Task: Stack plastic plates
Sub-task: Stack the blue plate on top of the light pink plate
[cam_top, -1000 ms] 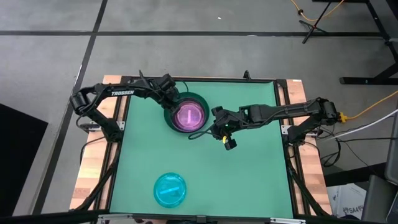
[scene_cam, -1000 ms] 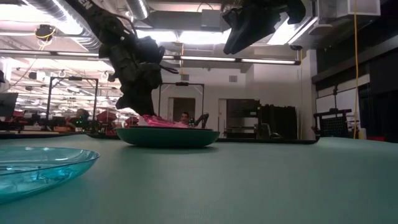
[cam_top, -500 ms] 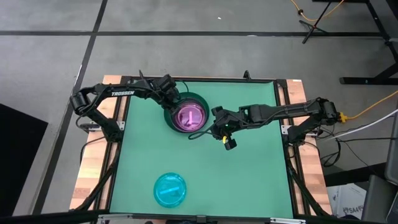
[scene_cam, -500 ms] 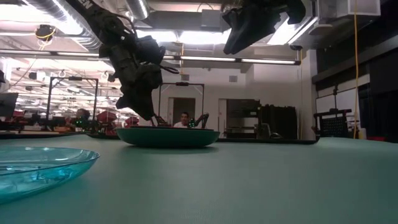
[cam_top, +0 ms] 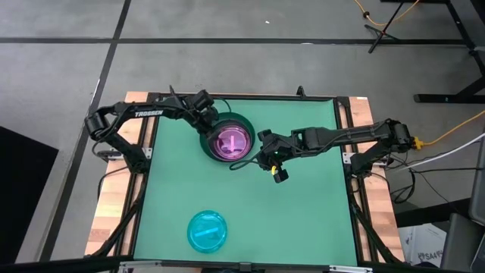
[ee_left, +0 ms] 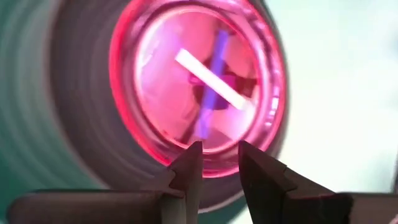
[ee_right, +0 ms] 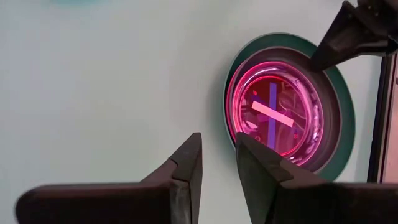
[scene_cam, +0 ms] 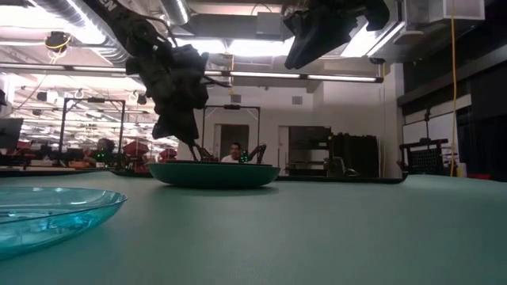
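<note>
Glossy translucent pink plates [cam_top: 232, 141] nested in a dark grey plate, inside the round shallow dark green plate [cam_top: 246, 121], far side of matte green desk [cam_top: 303, 212] | translucent cyan plates [cam_top: 207, 231] near front edge | left claw [ee_left: 214, 152] released above pink rim | right claw [ee_right: 217, 149] released, hovering beside stack

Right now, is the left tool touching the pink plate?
Apart. The low view shows the left tool raised above the green plate, with background visible under its tips; the pink plate lies down inside.
</note>
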Controlling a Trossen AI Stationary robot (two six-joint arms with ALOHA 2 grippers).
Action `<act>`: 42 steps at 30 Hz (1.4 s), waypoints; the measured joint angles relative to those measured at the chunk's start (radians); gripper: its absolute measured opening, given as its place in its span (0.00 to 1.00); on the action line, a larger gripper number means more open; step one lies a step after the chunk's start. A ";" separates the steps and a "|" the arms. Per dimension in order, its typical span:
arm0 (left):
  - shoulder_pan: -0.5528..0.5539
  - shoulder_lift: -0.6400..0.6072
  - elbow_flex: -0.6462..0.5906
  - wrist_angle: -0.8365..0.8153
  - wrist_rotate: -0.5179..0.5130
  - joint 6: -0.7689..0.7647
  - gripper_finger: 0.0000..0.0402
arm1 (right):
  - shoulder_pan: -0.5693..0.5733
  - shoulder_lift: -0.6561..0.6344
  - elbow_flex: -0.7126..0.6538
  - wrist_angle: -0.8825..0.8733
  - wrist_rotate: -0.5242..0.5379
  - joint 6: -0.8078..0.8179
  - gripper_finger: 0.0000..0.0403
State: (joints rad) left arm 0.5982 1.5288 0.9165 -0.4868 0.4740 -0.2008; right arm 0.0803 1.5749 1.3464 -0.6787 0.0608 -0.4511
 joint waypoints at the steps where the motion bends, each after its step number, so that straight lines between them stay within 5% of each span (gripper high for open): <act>1: -0.005 0.000 0.000 -0.001 0.015 0.001 0.24 | 0.000 0.000 0.000 0.000 0.000 0.000 0.22; 15: -0.195 0.001 0.000 -0.024 0.034 0.001 0.24 | 0.000 0.000 0.000 0.000 0.000 0.000 0.22; 25: -0.430 0.001 0.000 -0.072 -0.017 -0.066 0.24 | 0.000 0.000 0.000 0.000 0.000 0.000 0.22; 33: -0.627 0.001 0.000 -0.111 -0.059 -0.189 0.24 | 0.000 0.000 0.000 0.000 0.000 0.000 0.22; 42: -0.715 0.000 0.000 -0.094 -0.042 -0.344 0.24 | 0.000 0.000 0.000 0.000 0.000 0.000 0.22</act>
State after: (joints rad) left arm -0.1166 1.5291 0.9165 -0.5804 0.4321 -0.5445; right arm 0.0803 1.5749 1.3464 -0.6788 0.0608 -0.4511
